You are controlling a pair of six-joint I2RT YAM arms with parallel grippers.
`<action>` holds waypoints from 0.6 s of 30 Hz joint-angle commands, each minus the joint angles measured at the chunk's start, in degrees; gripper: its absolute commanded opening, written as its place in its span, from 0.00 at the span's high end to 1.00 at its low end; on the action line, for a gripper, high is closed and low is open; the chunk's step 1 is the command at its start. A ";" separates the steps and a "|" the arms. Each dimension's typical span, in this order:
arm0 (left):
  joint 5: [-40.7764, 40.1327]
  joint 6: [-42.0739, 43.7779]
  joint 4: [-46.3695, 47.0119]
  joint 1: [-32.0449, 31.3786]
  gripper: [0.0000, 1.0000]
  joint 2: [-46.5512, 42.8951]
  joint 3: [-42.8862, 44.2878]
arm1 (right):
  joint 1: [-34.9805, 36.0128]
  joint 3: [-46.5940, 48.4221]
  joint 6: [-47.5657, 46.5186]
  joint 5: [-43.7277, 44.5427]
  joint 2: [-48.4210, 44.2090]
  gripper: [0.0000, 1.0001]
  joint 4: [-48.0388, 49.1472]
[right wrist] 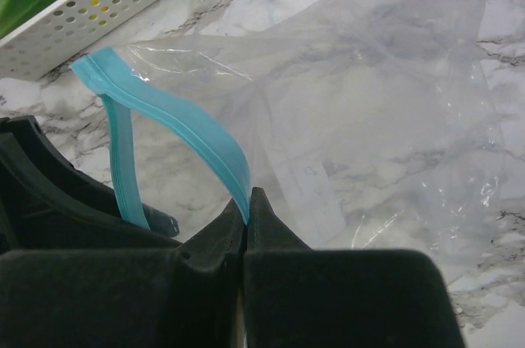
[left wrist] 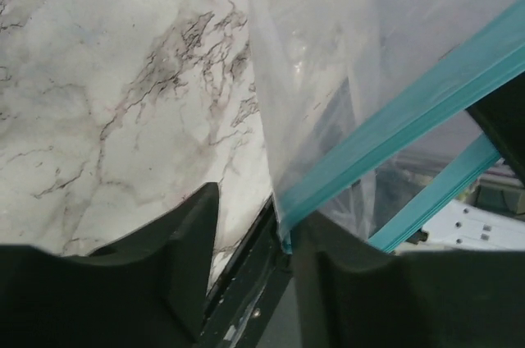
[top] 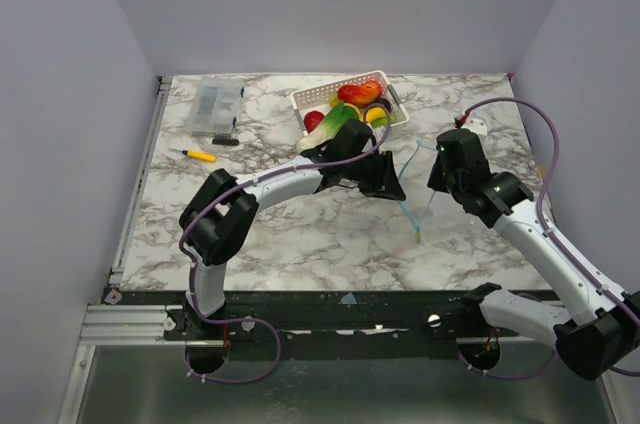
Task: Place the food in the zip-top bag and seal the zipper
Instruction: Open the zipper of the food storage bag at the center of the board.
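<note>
Midway across the grey-veined white marble tabletop [top: 300, 234], walled by plain pale panels, one clear crinkly zip-top bag [right wrist: 369, 118] lay with the right gripper [right wrist: 248, 200] pressed together on its blue-green zipper strip [right wrist: 189, 122]. The left gripper [left wrist: 254, 217] stood spread, the bag's corner in its gap. At the far side, one white perforated basket [top: 300, 102] held one green-white leek [top: 335, 122] and at least three other glossy toy food pieces [top: 358, 94], partly blocked by the left arm [top: 290, 182]; far left lay one clear hard box [top: 218, 109] and one yellow-handled tool [top: 198, 155].
</note>
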 commanded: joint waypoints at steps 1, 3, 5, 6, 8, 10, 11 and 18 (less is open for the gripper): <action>-8.57 6.44 -7.69 1.02 0.80 2.48 6.10 | 0.00 1.85 -3.41 3.43 0.06 0.99 -1.35; -12.94 9.25 -11.37 2.10 0.88 3.97 8.52 | -0.07 3.47 -4.93 5.09 -0.27 0.99 -3.99; -14.78 11.08 -13.27 2.65 0.91 4.37 9.67 | -0.02 5.43 -5.96 6.38 -0.49 0.99 -6.64; -14.52 11.59 -13.30 2.71 0.92 4.16 9.87 | -0.01 6.01 -6.74 6.23 -0.57 0.99 -7.37; -13.10 11.37 -12.03 2.33 0.92 3.41 9.70 | -0.01 6.73 -7.17 4.38 -0.43 0.99 -7.36; -11.30 10.26 -10.64 1.77 0.93 2.70 9.86 | -0.01 6.03 -7.04 1.91 0.09 0.99 -5.42; -10.20 9.42 -10.19 1.60 0.92 2.55 10.10 | -0.01 5.35 -6.74 1.38 0.45 0.99 -4.33; -6.79 10.33 -9.40 0.78 0.60 -1.40 9.72 | -0.06 1.82 -6.41 4.32 3.37 0.99 -1.24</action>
